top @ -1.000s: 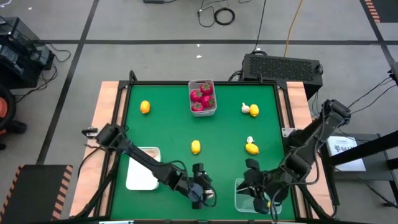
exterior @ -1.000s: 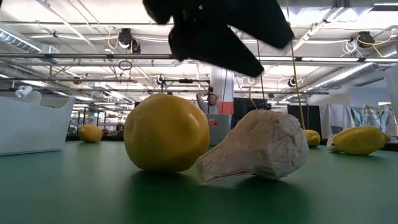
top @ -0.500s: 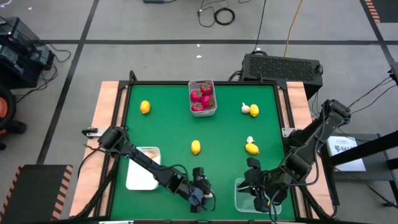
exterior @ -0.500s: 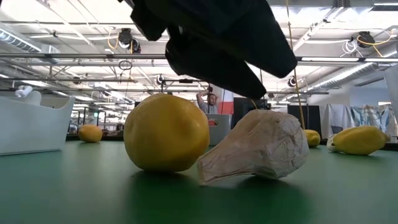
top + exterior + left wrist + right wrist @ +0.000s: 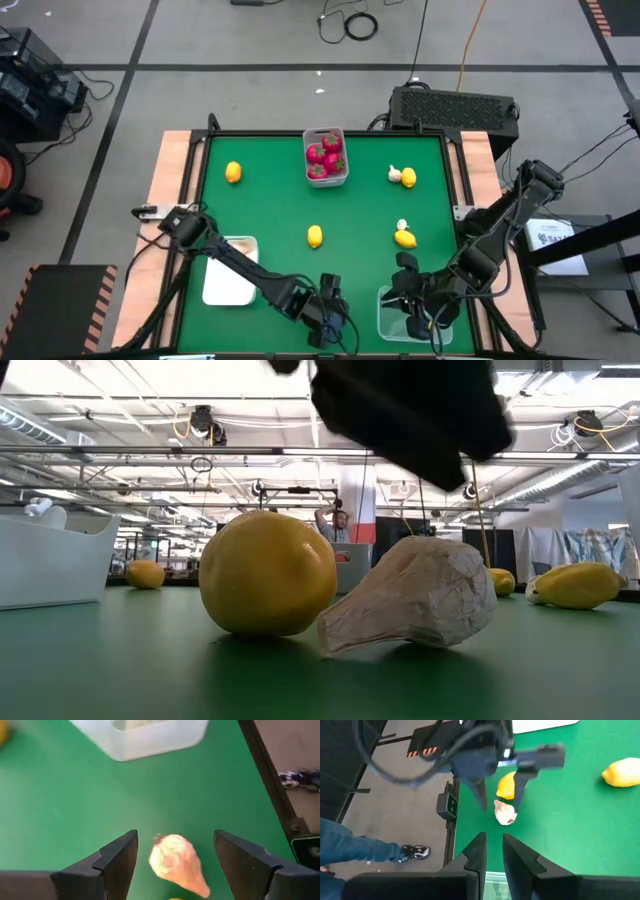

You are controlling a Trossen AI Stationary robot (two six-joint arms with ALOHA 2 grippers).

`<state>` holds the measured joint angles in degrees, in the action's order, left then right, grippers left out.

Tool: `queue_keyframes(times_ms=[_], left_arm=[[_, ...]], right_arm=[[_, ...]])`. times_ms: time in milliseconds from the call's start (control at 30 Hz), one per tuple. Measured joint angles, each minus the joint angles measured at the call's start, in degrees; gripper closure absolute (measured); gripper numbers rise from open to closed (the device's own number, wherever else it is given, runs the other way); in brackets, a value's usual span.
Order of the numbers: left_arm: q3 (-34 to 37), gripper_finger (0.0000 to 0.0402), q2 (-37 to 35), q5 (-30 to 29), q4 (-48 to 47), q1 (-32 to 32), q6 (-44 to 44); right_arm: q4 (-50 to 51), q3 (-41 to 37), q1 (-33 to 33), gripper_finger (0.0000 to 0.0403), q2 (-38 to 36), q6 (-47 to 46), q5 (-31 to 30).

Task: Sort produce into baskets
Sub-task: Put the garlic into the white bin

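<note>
Garlic at the near edge: a whitish-beige garlic bulb point(image 5: 177, 865) lies on its side on the green table point(image 5: 270, 215), touching or just beside a lemon point(image 5: 268, 573); its skin looks papery and creased, fat at one end and tapering to a point.
Left gripper: the left gripper point(image 5: 175, 855) hangs over that bulb with its jaws spread wide on either side, holding nothing.
Right gripper: the right gripper point(image 5: 493, 850) sits high over the clear tub point(image 5: 400, 312) at the near right, fingers close together with only a narrow gap; nothing can be seen in them.
Done so far: the red pieces point(image 5: 324, 157) are gathered in the grey-white bin point(image 5: 343, 178) at the far middle; they look glossy and round with green tops. The shallow white tray point(image 5: 225, 285) at the near left appears to hold something pale, too unclear to name.
Left to do, as I judge it: most of the sorting. Loose lemons lie at the far left point(image 5: 233, 172) and in the middle point(image 5: 315, 236); two lemon-and-garlic pairs sit on the right, one farther back point(image 5: 402, 176) and one nearer point(image 5: 404, 236).
Shapes and surfaces: lemons are smooth, matte yellow ovals; containers are rounded-corner rectangles, the bin opaque and deep, the tub see-through.
</note>
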<state>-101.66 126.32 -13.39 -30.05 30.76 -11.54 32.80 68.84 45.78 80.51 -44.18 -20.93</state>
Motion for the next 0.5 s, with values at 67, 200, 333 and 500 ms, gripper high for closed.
queue_keyframes(times_ms=[67,200,333,500], left_arm=[[-0.9,0.0134,1.1,1.6,-2.2,-0.2,-0.1],[-1.1,0.0134,2.1,1.3,-2.7,-0.4,-0.1],[-1.2,0.0134,2.2,-1.2,-2.4,-0.4,-0.1],[-1.2,0.0134,2.8,1.5,-2.3,-0.8,-1.4]], right_arm=[[-0.1,0.0,0.0,0.0351,0.0,-0.3,0.0],[-0.4,0.0,0.0,0.0351,0.0,-0.6,0.0],[-0.4,0.0,0.1,0.0351,0.0,-1.2,0.0],[-0.4,0.0,0.1,0.0351,0.0,-1.6,0.1]])
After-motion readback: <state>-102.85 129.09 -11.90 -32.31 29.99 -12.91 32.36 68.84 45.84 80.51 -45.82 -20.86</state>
